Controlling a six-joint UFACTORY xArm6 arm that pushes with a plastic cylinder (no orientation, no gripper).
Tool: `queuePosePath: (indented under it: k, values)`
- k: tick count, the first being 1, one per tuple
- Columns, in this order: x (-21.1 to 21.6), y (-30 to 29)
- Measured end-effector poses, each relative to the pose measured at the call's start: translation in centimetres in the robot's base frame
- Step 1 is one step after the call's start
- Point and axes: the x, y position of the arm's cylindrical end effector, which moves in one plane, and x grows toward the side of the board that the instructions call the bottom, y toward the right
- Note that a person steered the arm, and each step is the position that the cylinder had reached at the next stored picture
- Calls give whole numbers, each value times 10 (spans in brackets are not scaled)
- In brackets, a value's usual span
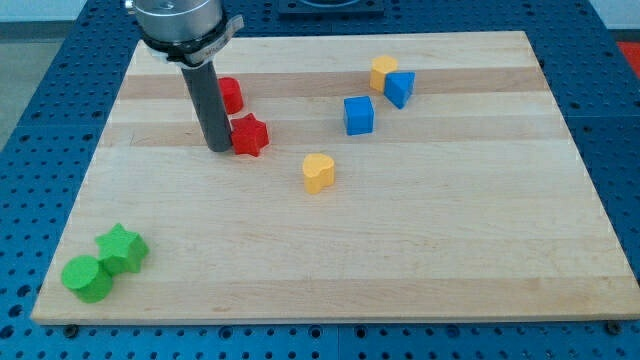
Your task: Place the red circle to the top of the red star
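Observation:
The red star (251,135) lies on the wooden board (400,250) in the upper left part of the view. The red circle (231,95) sits just above it, slightly to the left, partly hidden behind my rod. My tip (218,148) rests on the board right at the red star's left side, touching or nearly touching it, and below the red circle.
A yellow heart-shaped block (319,172) lies to the lower right of the star. A blue cube (359,115), another blue block (399,88) and a yellow block (383,71) sit at the upper right. A green star (122,248) and green circle (87,278) sit at the lower left.

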Motion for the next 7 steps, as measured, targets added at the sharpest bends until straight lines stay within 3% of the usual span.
queuePosePath:
  k: [1, 3, 4, 5, 7]
  values:
    - [-11, -40]
    - [-132, -109]
    - [-200, -93]
    - [-213, -63]
    - [-199, -61]
